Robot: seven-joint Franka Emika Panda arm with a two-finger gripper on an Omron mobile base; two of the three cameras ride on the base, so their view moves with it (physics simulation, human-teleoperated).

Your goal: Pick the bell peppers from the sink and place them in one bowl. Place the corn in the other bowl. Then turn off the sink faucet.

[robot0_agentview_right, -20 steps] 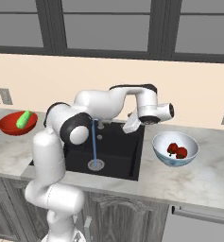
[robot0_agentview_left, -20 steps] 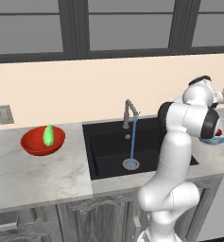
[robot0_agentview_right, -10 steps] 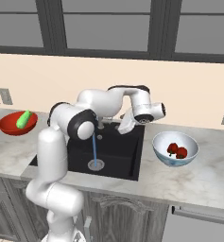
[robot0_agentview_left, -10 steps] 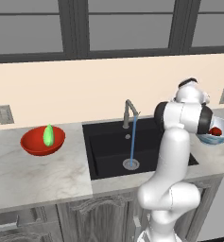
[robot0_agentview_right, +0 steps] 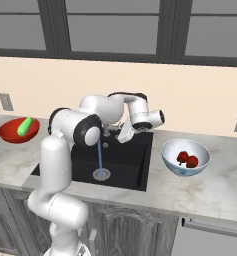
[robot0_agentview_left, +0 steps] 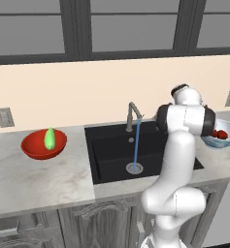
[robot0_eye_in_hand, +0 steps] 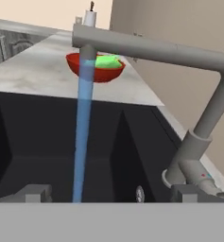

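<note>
Edging a little closer, the gripper (robot0_agentview_right: 124, 135) now sits by the faucet (robot0_agentview_left: 132, 115), jaws wide and empty — lined up for the lever. Peppers (robot0_agentview_right: 187, 159) and corn (robot0_agentview_left: 49, 138) are already bowled; water is running.

- Looked all over, no readable text, labels, brands or numbers anywhere
- faucet (robot0_eye_in_hand: 151, 49) has just a red and a blue dot; both bowls and the wall outlets are all blank, nothing printed on them
</note>
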